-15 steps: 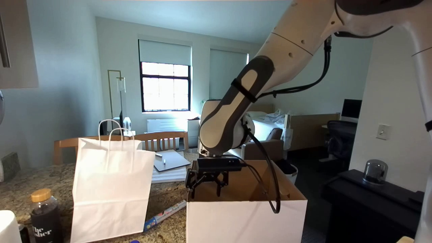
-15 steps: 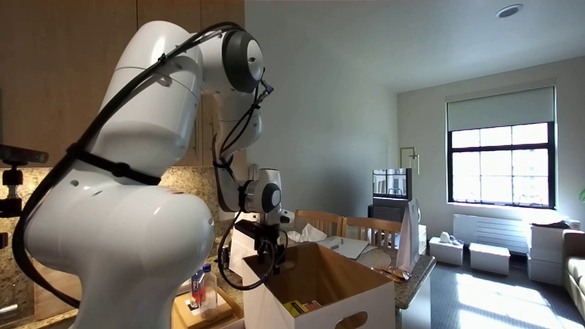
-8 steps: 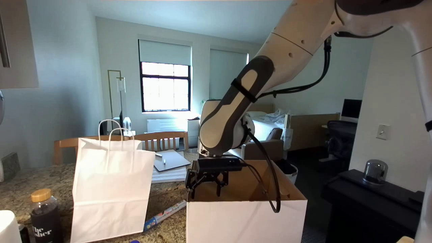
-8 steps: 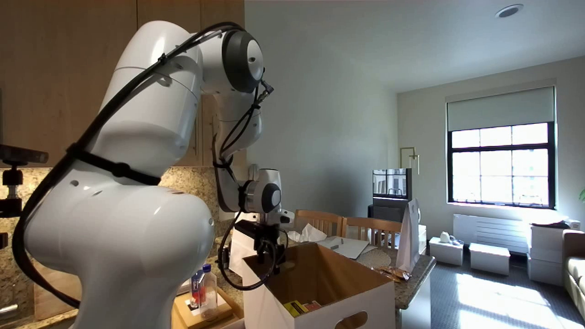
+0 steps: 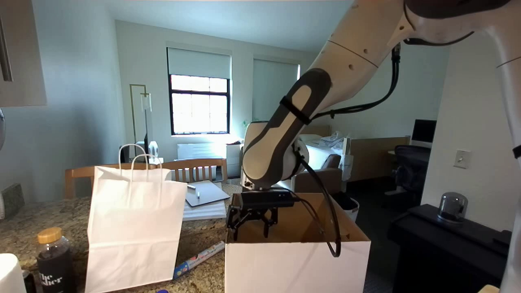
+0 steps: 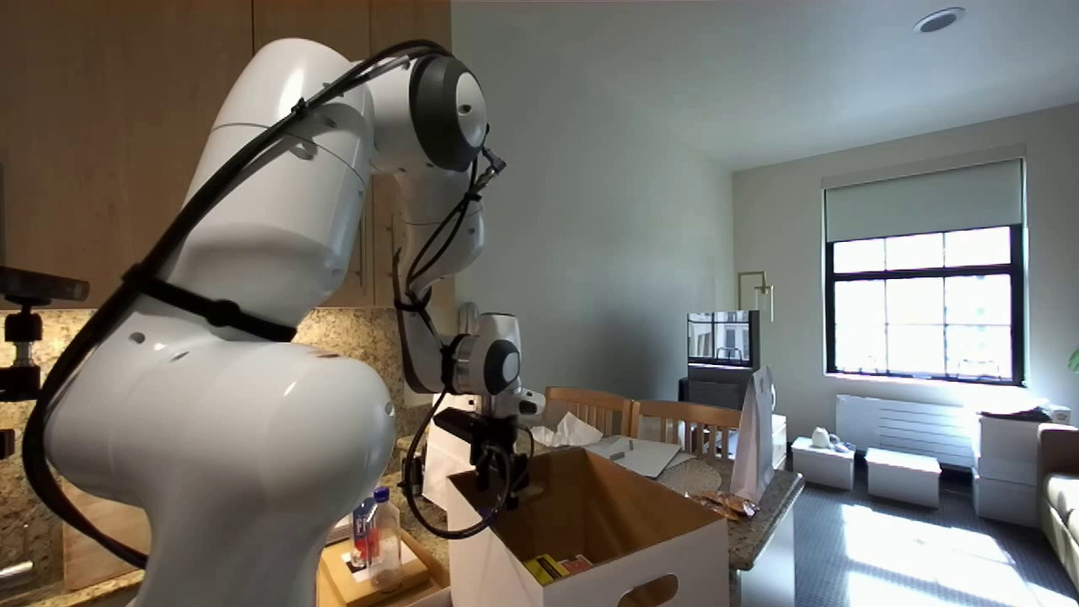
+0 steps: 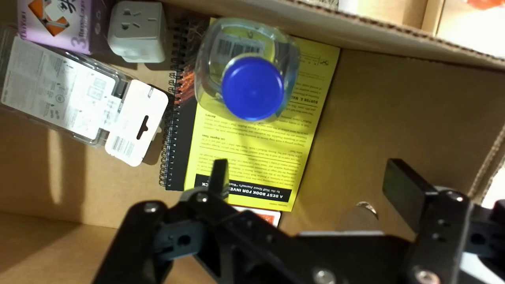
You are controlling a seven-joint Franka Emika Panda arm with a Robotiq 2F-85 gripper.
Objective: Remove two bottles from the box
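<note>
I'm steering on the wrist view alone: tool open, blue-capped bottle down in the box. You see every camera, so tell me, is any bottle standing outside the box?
Observer: Yes. In an exterior view, at least one blue-capped bottle stands upright on what looks like a wooden board outside the box.

Operator: And anything tall next to the box?

Observer: A white paper bag stands on the counter, left of the box in an exterior view.

Operator: Is something lying between those two?

Observer: A patterned tube, blue at the end by the bag. Whether it touches either one, I can't tell.
</note>
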